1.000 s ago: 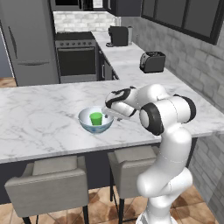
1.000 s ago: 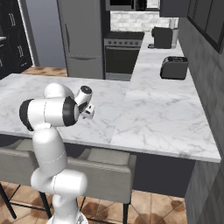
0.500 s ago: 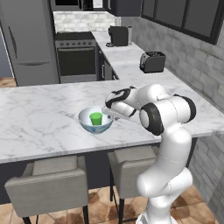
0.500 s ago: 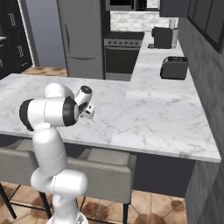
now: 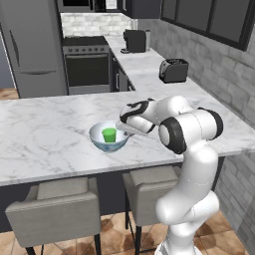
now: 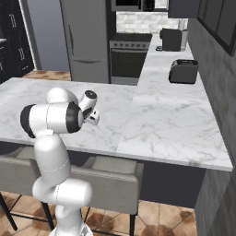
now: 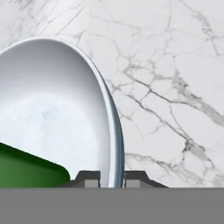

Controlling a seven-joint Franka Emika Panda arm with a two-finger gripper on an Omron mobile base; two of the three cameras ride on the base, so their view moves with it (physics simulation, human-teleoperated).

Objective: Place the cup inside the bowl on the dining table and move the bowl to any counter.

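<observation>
Cup (image 5: 109,134) already upright inside bowl (image 5: 99,141), which rests on dining table (image 5: 45,134) near its front edge; first step judged done, second step in hand. Gripper (image 7: 112,179) with fingertips (image 7: 89,179) drawn close on either side of bowl rim, apparently pinching it. Next move, as a judgement: lift level to keep cup from tipping, then carry to counter (image 5: 149,74) behind
</observation>
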